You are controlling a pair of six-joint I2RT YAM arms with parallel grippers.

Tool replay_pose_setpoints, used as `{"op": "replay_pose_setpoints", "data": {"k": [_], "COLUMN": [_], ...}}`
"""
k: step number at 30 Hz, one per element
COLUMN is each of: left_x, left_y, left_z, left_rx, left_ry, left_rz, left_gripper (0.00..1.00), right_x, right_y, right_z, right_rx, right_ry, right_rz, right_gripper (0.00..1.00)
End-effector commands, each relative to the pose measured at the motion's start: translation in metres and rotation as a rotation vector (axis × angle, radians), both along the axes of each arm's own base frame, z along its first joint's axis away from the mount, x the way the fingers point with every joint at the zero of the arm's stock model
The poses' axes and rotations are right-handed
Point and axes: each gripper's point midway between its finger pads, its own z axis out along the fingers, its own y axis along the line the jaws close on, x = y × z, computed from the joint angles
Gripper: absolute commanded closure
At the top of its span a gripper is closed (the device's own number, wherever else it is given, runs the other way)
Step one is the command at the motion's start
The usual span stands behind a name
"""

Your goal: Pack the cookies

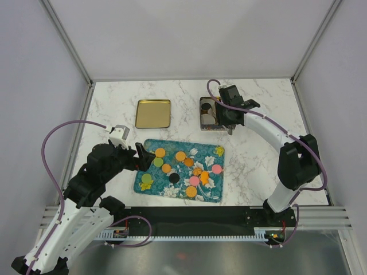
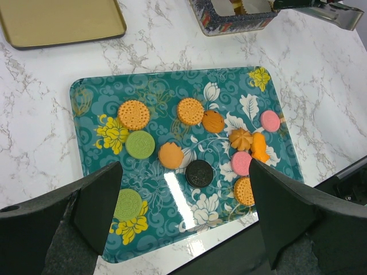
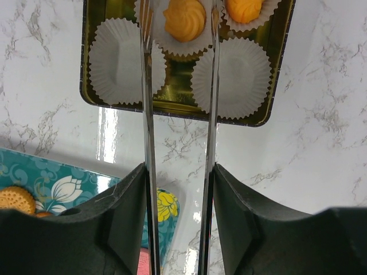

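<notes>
While cookies (image 2: pixel 133 114) lie flat on the tray (image 2: pixel 149 91), left pincer (image 2: pixel 183 165) gapes empty, right pincer (image 3: pixel 179 17) loosely straddles one in the small tin.

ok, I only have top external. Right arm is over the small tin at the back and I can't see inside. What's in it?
Observer: Right wrist shows four white fluted paper cups in the small rectangular gold-lined tin: two hold orange swirl-shaped cookies, two are empty.
Operator: Right gripper shut on one?
Observer: No, the right gripper is open, its thin metal fingers straddling one of the filled ones.
Operator: Left?
Observer: Left wrist shows the left gripper open and empty over one edge of the teal floral tray.
</notes>
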Motion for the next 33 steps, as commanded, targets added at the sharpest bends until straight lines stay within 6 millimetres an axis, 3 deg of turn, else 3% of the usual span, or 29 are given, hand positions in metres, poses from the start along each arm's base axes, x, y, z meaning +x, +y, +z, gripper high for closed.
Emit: {"op": "replay_pose_setpoints", "data": {"k": [1,6,7,9,12,13,15,16,22,33], "left_x": [0.002,0.002,0.003,0.003,0.003,0.003,0.003,0.003,0.003,0.003], "left_y": [0.000,0.000,0.000,0.000,0.000,0.000,0.000,0.000,-0.001,-0.001], "left_z": [0.003,0.003,0.003,0.003,0.003,0.003,0.003,0.003,0.002,0.002], "left_rx": [0.011,0.012,0.012,0.010,0.011,0.012,0.011,0.013,0.012,0.013], "left_ry": [-0.020,-0.021,-0.022,-0.021,-0.020,-0.022,-0.019,-0.018,-0.016,-0.014], "left_rz": [-0.003,-0.002,-0.001,0.000,-0.001,-0.001,-0.001,0.000,-0.003,-0.008], "left_gripper": [0.00,0.00,0.00,0.00,0.00,0.00,0.00,0.00,0.00,0.00], "right_x": [0.013,0.001,-0.008,-0.022,-0.054,-0.074,-0.093,-0.111,-0.163,-0.184], "right_y": [0.008,0.014,0.020,0.027,0.052,0.070,0.084,0.097,0.128,0.140], "right_z": [0.039,0.063,0.076,0.080,0.086,0.084,0.081,0.070,0.036,0.008], "right_rx": [0.061,0.113,0.131,0.138,0.147,0.147,0.149,0.138,0.091,0.017], "right_ry": [-0.099,-0.121,-0.144,-0.147,-0.160,-0.156,-0.151,-0.128,-0.064,-0.016], "right_rz": [0.004,0.037,0.061,0.088,0.158,0.216,0.252,0.300,0.422,0.476], "right_gripper": [0.45,0.46,0.45,0.46,0.46,0.46,0.45,0.45,0.43,0.39]}}
